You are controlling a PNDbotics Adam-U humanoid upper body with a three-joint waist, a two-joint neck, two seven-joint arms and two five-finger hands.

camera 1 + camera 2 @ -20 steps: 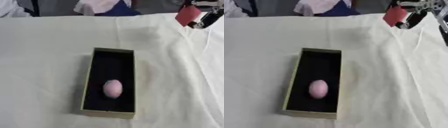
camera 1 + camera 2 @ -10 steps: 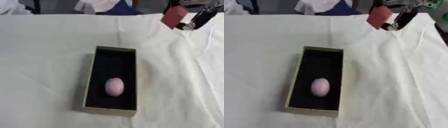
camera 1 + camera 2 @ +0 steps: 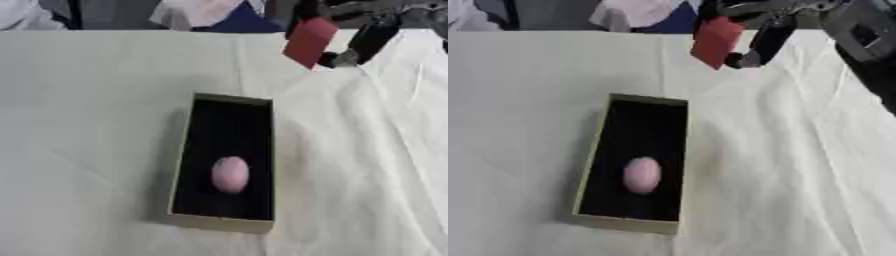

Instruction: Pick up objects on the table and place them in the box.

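Observation:
A long open box (image 3: pixel 184 150) with tan walls and a black inside lies in the middle of the white cloth. A pink egg-shaped object (image 3: pixel 230 174) rests in its near half. My right hand (image 3: pixel 765 39) hangs in the air above the table beyond the box's far right corner, fingers curled round a dark red block (image 3: pixel 715 39). The block is tilted and hangs clear of the cloth. My left hand shows in neither view.
A white cloth (image 3: pixel 87 125) with soft creases covers the whole table. At the far edge sit people in white and blue clothing (image 3: pixel 210 12), away from the objects.
My right hand has carried the red block leftward from the far right corner toward the box's far end. The pink object and the box have stayed put.

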